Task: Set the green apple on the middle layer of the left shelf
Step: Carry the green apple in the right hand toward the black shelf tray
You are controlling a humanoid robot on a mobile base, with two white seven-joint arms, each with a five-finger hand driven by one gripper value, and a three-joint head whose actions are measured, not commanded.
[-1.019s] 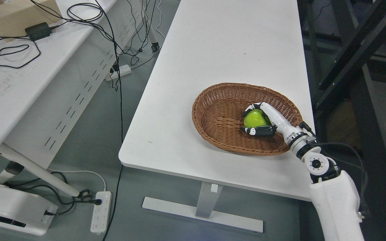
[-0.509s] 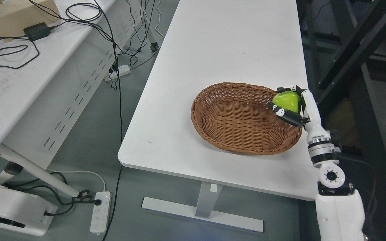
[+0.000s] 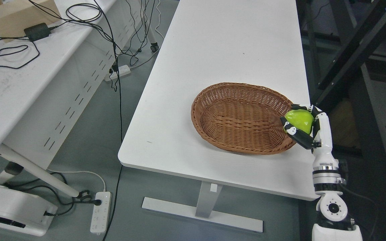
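Note:
My right hand (image 3: 302, 125) is shut on the green apple (image 3: 299, 121) and holds it in the air over the right end of the brown wicker basket (image 3: 236, 118), near the white table's right edge. The basket holds nothing. The right arm comes up from the lower right corner. Dark shelf frames (image 3: 354, 47) stand to the right of the table; their layers are mostly out of view. My left arm does not show.
The white table (image 3: 226, 50) stretches away from me. A second white desk (image 3: 15, 77) with cables and a cardboard box stands at the left. Power strips and cables lie on the grey floor between and below the desks.
My right hand lifted the green apple out of the basket, moved right to its rim, then drew back toward me and a little further right.

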